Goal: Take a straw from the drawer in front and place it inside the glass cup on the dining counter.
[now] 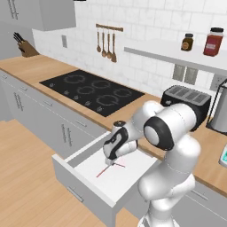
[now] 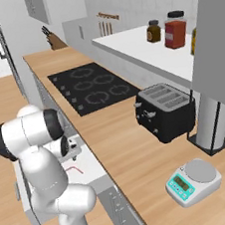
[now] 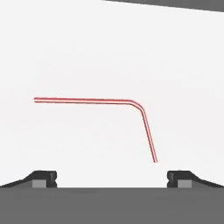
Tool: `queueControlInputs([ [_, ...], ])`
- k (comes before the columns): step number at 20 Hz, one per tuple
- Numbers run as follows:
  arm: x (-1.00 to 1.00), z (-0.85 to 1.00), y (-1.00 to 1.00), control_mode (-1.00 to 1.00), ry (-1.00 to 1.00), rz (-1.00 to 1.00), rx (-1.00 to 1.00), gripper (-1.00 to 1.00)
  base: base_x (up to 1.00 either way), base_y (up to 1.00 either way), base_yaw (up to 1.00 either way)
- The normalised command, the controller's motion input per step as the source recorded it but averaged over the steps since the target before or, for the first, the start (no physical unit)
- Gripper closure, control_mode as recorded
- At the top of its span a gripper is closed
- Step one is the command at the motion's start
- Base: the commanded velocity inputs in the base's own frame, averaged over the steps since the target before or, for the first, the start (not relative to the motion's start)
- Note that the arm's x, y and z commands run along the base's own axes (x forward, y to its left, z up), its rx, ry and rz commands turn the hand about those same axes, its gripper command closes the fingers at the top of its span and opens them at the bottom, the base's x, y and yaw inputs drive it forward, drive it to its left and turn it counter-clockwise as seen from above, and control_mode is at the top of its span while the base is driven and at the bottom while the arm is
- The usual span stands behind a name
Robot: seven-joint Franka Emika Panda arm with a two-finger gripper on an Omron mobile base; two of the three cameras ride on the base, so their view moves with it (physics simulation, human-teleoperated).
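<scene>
fingers [image 3: 112, 178] spread apart, hovering over the bent straw [image 3: 87, 101] in the open drawer [image 1: 91, 188].

A white tiled wall [image 1: 146, 26] is seen behind a wood-topped counter [image 1: 35, 71] fitted with a black hob [image 1: 91, 91]. Grey cabinet doors [image 1: 26, 106] stand above a wooden floor [image 1: 26, 186].

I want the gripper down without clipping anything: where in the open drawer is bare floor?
The drawer has white floor bare toward its front, beyond the straw. It's tight near the straw, under the open gripper.
</scene>
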Motion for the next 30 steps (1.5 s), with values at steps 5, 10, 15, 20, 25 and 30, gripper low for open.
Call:
queueControlInputs([
  [5,0.07,-0.5,0.0,-1.0,0.03,0.13,0.0,-1.0,0.0,0.0,0.0],
  [10,0.14,-0.36,0.0,-1.0,0.0,0.11,0.0,-1.0,0.0,0.0,0.0],
  [15,0.42,-0.17,0.0,-1.0,0.0,0.08,0.0,-1.0,0.0,0.0,0.0],
  [20,0.35,-0.31,0.0,-1.0,0.02,0.06,0.0,-1.0,0.0,0.0,0.0],
  [25,0.01,-0.41,0.0,-1.0,0.04,0.01,0.0,-1.0,0.0,0.0,0.0],
  [30,0.0,-0.48,0.0,-1.0,0.04,0.0,0.0,-1.0,0.0,0.0,0.0],
])
